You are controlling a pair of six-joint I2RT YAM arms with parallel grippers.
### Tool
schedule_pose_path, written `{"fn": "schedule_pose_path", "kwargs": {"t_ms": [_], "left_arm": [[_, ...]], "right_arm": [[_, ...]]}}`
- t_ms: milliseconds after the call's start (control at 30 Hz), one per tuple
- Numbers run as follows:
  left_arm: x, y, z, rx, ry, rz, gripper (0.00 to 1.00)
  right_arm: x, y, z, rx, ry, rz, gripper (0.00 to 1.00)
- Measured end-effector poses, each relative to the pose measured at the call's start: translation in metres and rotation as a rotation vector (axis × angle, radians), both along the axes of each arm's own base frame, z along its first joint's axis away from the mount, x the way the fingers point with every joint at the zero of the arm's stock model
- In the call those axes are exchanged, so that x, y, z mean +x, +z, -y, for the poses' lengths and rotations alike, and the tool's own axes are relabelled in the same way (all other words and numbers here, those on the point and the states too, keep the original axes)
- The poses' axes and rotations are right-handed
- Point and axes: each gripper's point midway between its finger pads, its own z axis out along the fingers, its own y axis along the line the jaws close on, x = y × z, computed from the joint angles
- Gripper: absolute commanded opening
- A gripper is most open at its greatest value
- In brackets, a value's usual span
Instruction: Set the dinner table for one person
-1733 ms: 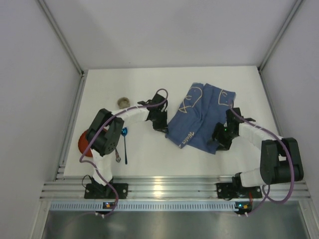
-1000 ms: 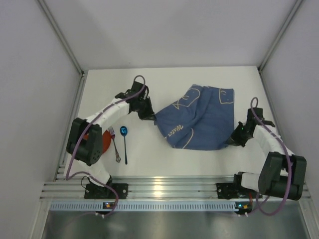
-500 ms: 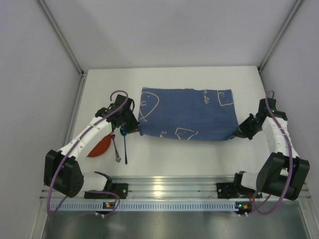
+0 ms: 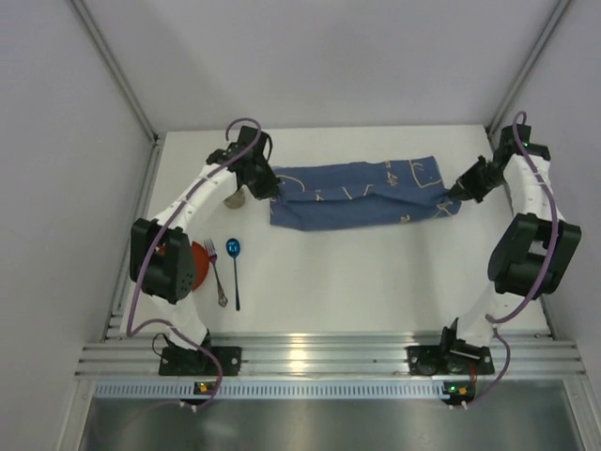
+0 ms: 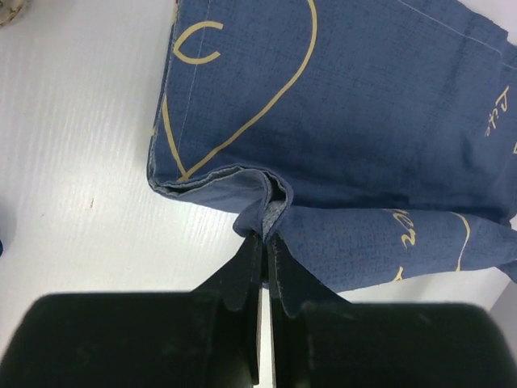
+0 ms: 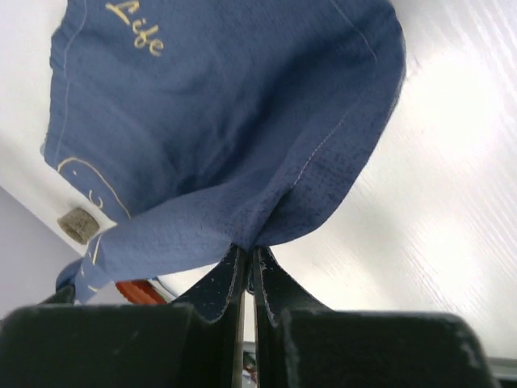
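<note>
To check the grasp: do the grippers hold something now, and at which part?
Both hold the blue placemat: the left gripper pinches a bunched fold at its left end, the right gripper pinches the edge at its right end.

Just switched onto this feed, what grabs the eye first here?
The blue placemat stretches across the far half of the white table, folded and rumpled rather than flat. The left gripper is shut on its left end and the right gripper on its right end, holding it between them. Near the table's left edge lie a fork, a blue spoon and a red plate.
</note>
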Motion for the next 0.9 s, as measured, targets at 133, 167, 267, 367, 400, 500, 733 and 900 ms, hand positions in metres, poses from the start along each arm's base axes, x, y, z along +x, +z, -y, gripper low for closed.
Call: {"fn": "schedule_pose_path", "kwargs": {"t_ms": [133,167,267,367,400,500,733,900], "left_arm": [[-0.004,0.002,0.001,-0.012,-0.021,-0.022,0.0],[-0.009,0.003,0.0,-0.017,-0.027,-0.022,0.0],[-0.046,0.013,-0.009,-0.032,-0.047,-0.015,0.0],[-0.094,0.019,-0.024,-0.043,-0.066,-0.01,0.0],[-0.107,0.017,-0.028,-0.043,-0.069,-0.013,0.04],[-0.144,-0.002,-0.039,-0.043,-0.083,-0.057,0.56],[-0.214,-0.049,-0.054,-0.052,-0.091,-0.234,0.98],[-0.211,-0.032,-0.051,-0.082,-0.1,-0.178,0.98]], "right_arm": [[-0.031,0.011,-0.009,-0.006,0.016,0.008,0.0],[-0.045,0.01,-0.013,-0.004,0.016,0.004,0.0],[-0.112,0.0,-0.035,0.019,0.009,-0.037,0.06],[-0.17,-0.021,-0.056,0.064,0.006,-0.102,0.59],[-0.183,-0.03,-0.06,0.076,0.0,-0.127,0.75],[-0.223,-0.059,-0.071,0.101,-0.01,-0.231,1.0],[-0.233,-0.068,-0.066,0.087,-0.017,-0.261,1.0],[-0.206,-0.049,-0.058,0.065,-0.007,-0.173,1.0]]}}
